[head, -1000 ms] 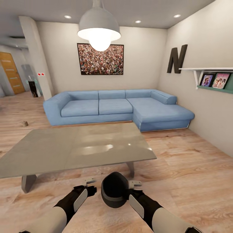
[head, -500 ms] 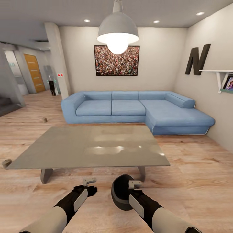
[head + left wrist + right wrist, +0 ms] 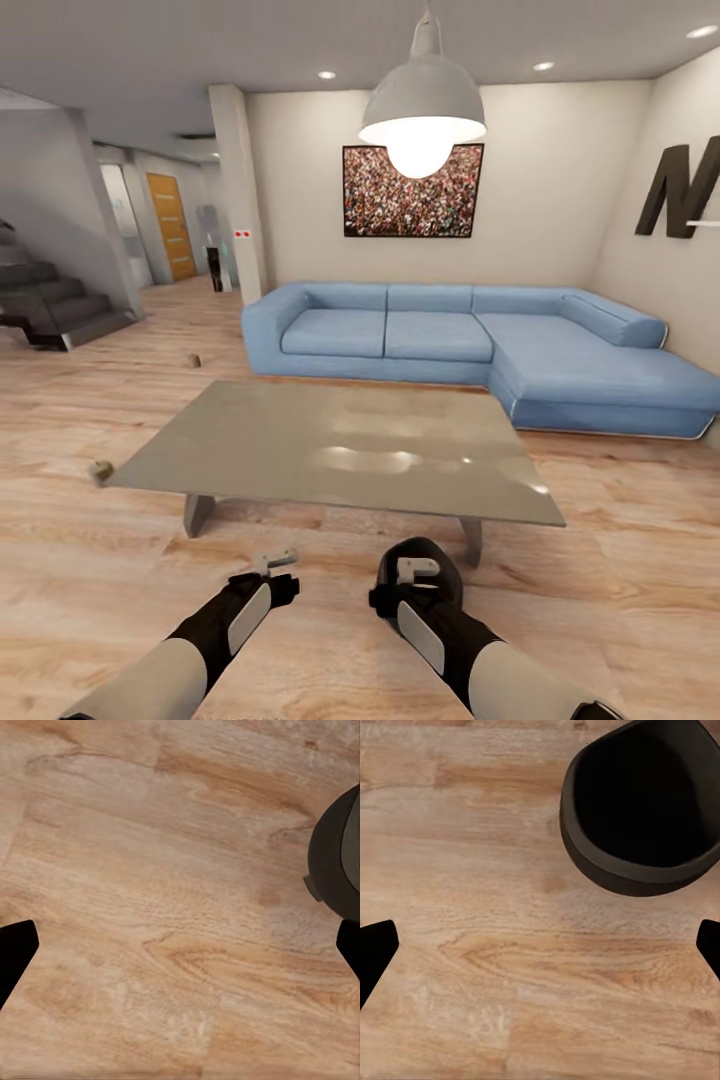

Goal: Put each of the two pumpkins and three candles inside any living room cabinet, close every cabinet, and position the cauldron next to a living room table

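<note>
Head view: the grey low table (image 3: 330, 450) stands on the wood floor (image 3: 620, 560), with the blue corner sofa (image 3: 480, 340) behind it along the far wall. A pendant lamp (image 3: 422, 105) hangs above, in front of a framed picture (image 3: 412, 190). A staircase (image 3: 50, 300) and an orange door (image 3: 170, 225) show at the far left.

The cauldron (image 3: 425, 580) sits on the floor just in front of the table's near edge, close to its right-hand leg, with the right forearm crossing in front of it. In the right wrist view the cauldron (image 3: 649, 802) shows its black open mouth, standing on the boards. In the left wrist view a part of its dark side (image 3: 337, 855) shows at the frame's edge.

2 candles lie on the floor: 1 (image 3: 100, 470) just beside the table's near left corner, 1 (image 3: 193, 360) farther back, between the table and the hallway.

Left gripper (image 3: 275, 562): low over bare floor, well apart from the cauldron. In the left wrist view the fingertips (image 3: 15, 952) sit at opposite frame edges, so the jaws are spread wide with nothing between them.

Right gripper (image 3: 418, 570): in front of the cauldron in the head view. In the right wrist view its fingertips (image 3: 375, 949) are likewise spread wide, with only floor between them; the cauldron lies outside the gap.
</note>
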### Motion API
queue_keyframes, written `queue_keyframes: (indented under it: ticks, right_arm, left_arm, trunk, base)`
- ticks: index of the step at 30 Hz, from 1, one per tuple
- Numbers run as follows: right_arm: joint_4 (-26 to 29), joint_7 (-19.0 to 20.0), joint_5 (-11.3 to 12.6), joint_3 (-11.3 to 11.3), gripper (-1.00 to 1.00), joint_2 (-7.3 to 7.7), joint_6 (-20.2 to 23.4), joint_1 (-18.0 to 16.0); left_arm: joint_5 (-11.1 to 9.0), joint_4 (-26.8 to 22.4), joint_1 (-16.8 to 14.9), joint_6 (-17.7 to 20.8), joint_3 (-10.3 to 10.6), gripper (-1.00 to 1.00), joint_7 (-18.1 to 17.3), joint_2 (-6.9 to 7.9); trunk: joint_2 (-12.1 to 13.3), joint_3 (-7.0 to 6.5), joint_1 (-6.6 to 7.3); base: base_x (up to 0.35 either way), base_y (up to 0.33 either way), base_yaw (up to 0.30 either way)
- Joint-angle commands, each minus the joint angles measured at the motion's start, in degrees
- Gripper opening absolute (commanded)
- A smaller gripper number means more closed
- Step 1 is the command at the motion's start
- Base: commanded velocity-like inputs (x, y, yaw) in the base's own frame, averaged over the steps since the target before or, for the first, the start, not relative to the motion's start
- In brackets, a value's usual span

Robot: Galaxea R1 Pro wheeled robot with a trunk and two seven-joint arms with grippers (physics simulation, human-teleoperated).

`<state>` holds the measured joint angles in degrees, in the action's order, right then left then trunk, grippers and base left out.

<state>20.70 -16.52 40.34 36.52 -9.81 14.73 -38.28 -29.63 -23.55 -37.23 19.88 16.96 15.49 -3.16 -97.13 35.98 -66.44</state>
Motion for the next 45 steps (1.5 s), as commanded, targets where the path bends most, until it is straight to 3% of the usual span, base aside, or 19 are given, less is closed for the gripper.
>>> queue_keyframes:
  ticks: [1,3,45]
  right_arm:
    - [0.1,-0.5,0.4,0.5,1.00,0.06,0.2,0.0]
    - [0.1,-0.5,0.4,0.5,1.00,0.06,0.2,0.0]
    - [0.1,-0.6,0.4,0.5,1.00,0.04,0.3,0.0]
  left_arm:
    - [-0.6,-0.1,0.0,0.2,0.5,1.00,0.5,0.09]
    - [-0.6,-0.1,0.0,0.2,0.5,1.00,0.5,0.13]
    - [-0.7,-0.4,0.0,-0.3,0.4,1.00,0.3,0.21]
  trunk:
    - [0.4,-0.13,0.23]
    - [1.2,-0.48,0.67]
    - [1.2,-0.48,0.67]
  base:
    - [-0.007,0.000,0.271]
    - [-0.004,0.000,0.271]
    - [-0.039,0.021,0.271]
